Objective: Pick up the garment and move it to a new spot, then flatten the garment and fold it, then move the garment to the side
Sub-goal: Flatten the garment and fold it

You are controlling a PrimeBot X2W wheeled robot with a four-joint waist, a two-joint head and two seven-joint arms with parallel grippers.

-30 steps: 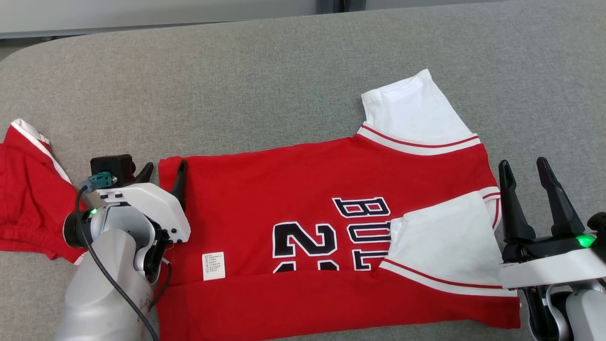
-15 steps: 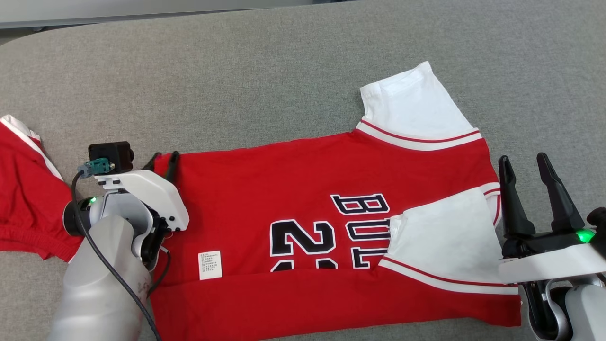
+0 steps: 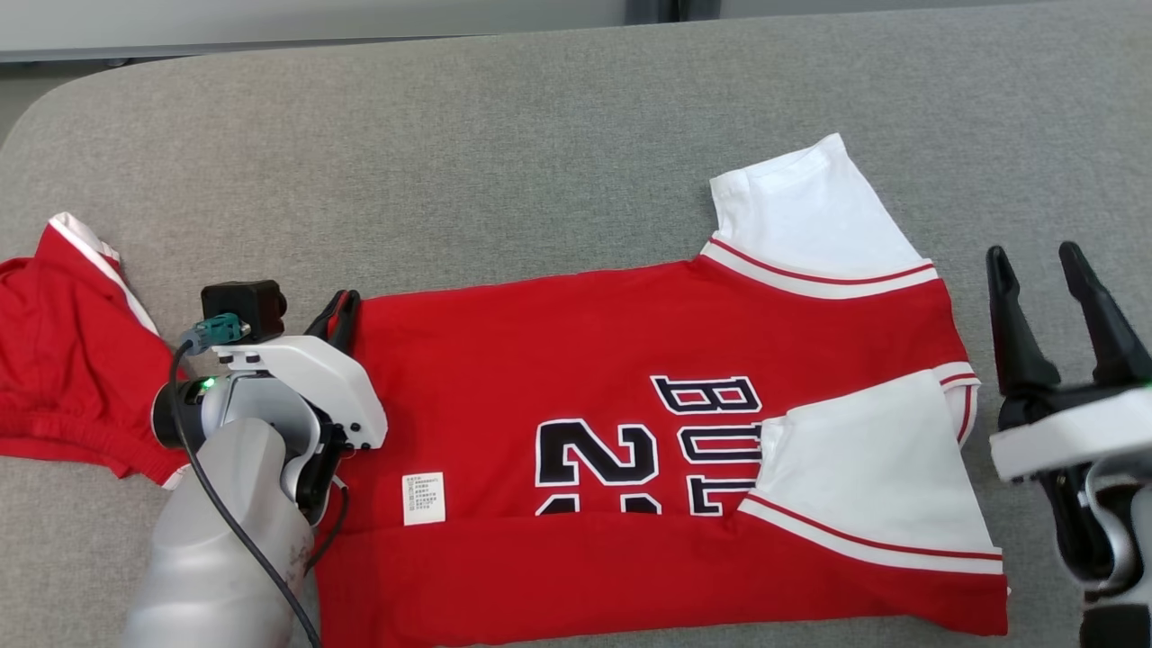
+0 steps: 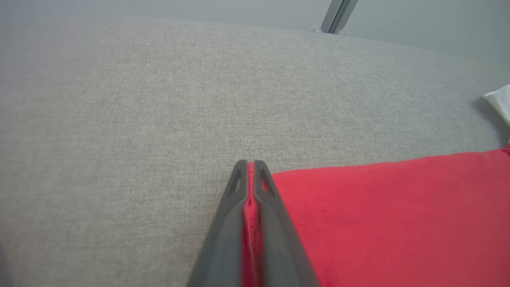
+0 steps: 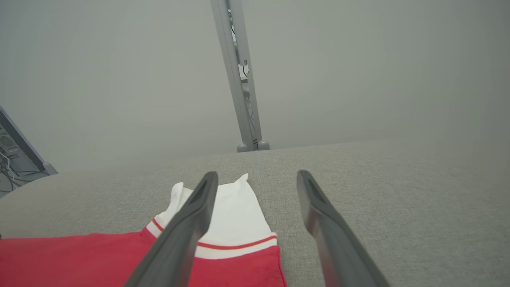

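Shut since a second ago: left gripper (image 3: 340,308), which stood spread across the shirt edge, now pinches it. Head camera shifted slightly; the shirt lies as before.

Red short-sleeved jersey (image 3: 576,360) with black-and-white lettering lies flat on the grey fabric-covered table (image 3: 540,135), roughly centred. Near edge is folded up over the front, hiding the lower part of the number. One white red-striped sleeve (image 3: 810,216) is spread toward the far side. The other sleeve (image 3: 864,468) is folded in over the body. Small white care label (image 3: 423,498) sits just above the fold.

Left gripper: dark fingers (image 4: 227,223) pressed together with red cloth between them, at the jersey's far left corner. Right gripper (image 3: 1044,270): jaws wide apart, holding nothing, just beside the jersey's right edge, clear of the cloth.

Count: one jersey, two sleeves, one label, two grippers, one other crumpled red garment with white trim (image 3: 63,360) at the table's left end.
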